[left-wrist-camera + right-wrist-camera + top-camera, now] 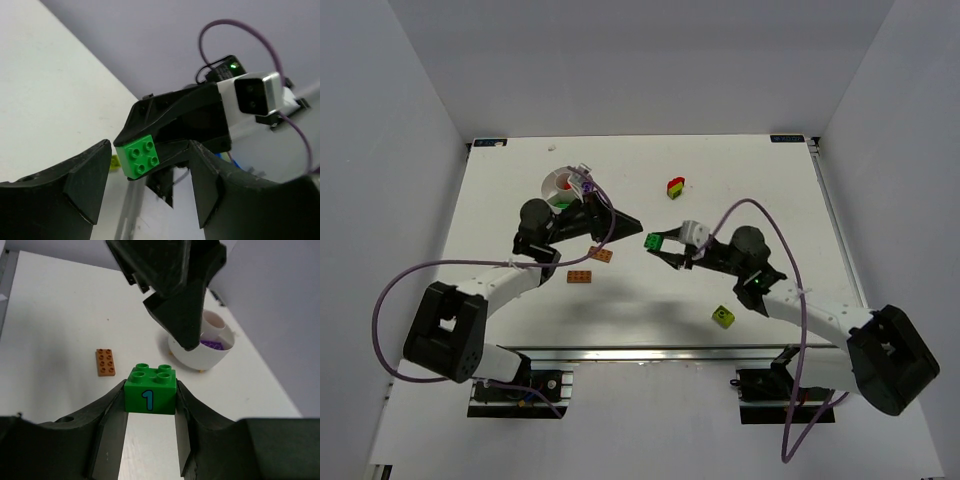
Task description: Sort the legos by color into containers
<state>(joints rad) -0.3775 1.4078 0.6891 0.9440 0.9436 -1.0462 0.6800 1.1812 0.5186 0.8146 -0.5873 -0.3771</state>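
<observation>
Right wrist view, upper centre: the left gripper (186,332) hides the left part of the white dish (207,356), and its dividers are indistinct. Left wrist view, lower left: lime-green block (115,161), a blurred sliver beside a finger (85,180).

The desk (760,170) carries two flat orange plates (603,254) (580,277), one lime-green block (723,316), one red-yellow-green stack (675,186) and one purple piece (212,345), five in all; the right gripper holds one green cube. There is one round white dish (195,357), and two robot arms (495,283) (825,312).
</observation>
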